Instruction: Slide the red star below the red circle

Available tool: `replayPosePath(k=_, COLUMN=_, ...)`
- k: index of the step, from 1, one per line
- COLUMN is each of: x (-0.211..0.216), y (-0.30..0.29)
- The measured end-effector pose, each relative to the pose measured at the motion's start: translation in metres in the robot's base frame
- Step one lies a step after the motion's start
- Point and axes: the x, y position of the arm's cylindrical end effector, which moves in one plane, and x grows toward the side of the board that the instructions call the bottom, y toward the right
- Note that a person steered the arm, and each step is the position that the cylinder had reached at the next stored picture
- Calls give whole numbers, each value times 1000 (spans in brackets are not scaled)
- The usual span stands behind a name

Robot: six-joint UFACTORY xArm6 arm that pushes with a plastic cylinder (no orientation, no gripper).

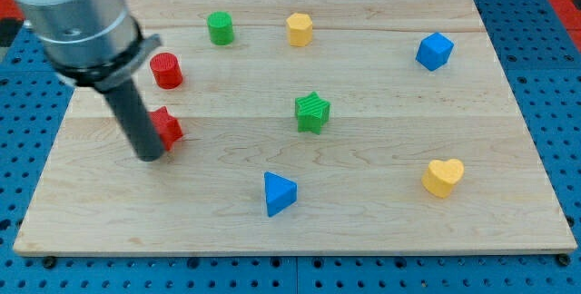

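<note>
The red circle (166, 70) stands on the wooden board near the view's upper left. The red star (167, 128) lies just below it, partly hidden by my rod on its left side. My tip (150, 157) rests on the board touching the star's lower left edge. The star and the circle are apart, with a small gap of bare wood between them.
A green cylinder (220, 28) and a yellow hexagon (300, 29) sit near the top edge. A blue cube (434, 51) is at the upper right, a green star (312, 112) in the middle, a blue triangle (278, 192) at the bottom middle, a yellow heart (442, 177) at the lower right.
</note>
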Motion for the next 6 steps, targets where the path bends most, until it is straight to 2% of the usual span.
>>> replayPosePath(k=1, x=-6, y=39)
replayPosePath(k=2, x=-26, y=21)
replayPosePath(k=3, x=-7, y=-10)
replayPosePath(k=4, x=-7, y=-38)
replayPosePath(k=5, x=5, y=-93)
replayPosePath(k=6, x=-3, y=-92)
